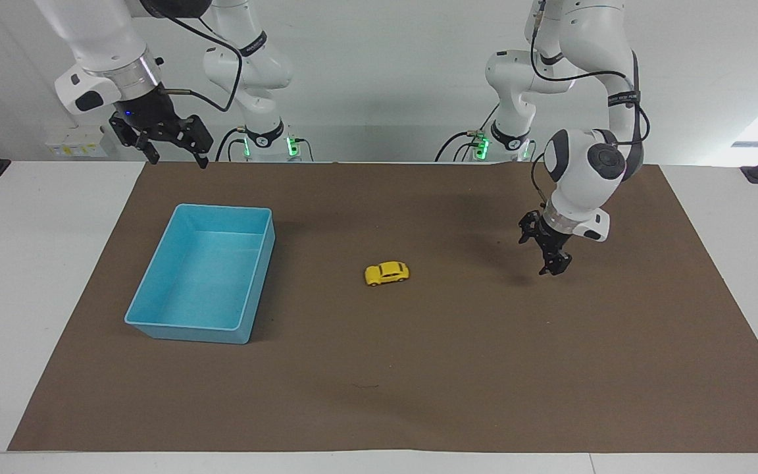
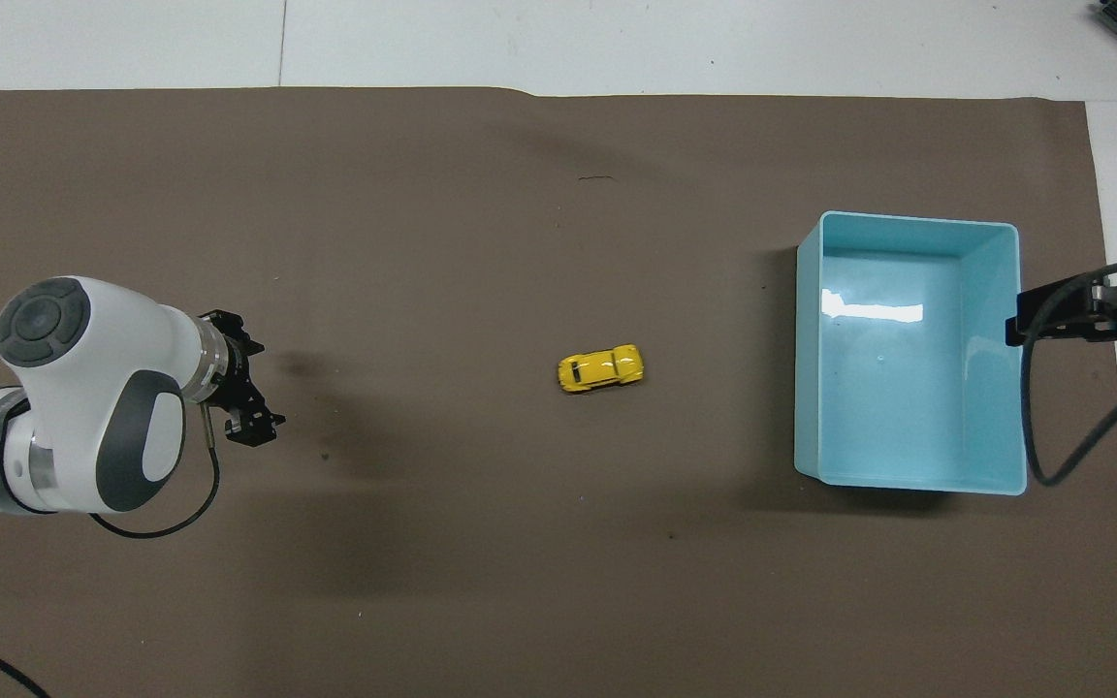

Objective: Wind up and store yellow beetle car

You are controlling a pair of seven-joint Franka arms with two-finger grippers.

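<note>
Yellow beetle car (image 1: 387,273) (image 2: 601,367) stands on its wheels on the brown mat (image 1: 418,368) (image 2: 481,242), near mid-desk, free of both pincers. It lies lengthwise along the line between the two arm ends. Roof up, dark windows showing.

Blue bin (image 1: 202,273) (image 2: 910,354) sits on the same mat toward the right arm's end, well apart from the car, with bare mat between them. Nothing shows inside the bin. Car is about level with the bin's middle, neither clearly nearer to nor farther from the robots.

Left pincer (image 1: 549,253) (image 2: 246,402) hangs low over the mat toward the left arm's end, well apart from the car, tips pointing down. Fingers spread, nothing between them. A soft shadow lies on the mat under it.

Right pincer (image 1: 172,148) (image 2: 1053,320) is held high at the right arm's end; from overhead its tip sits at the bin's outer rim. Fingers apart, holding nothing. This arm waits.

White desk (image 1: 37,263) (image 2: 617,44) shows around the mat edges.
</note>
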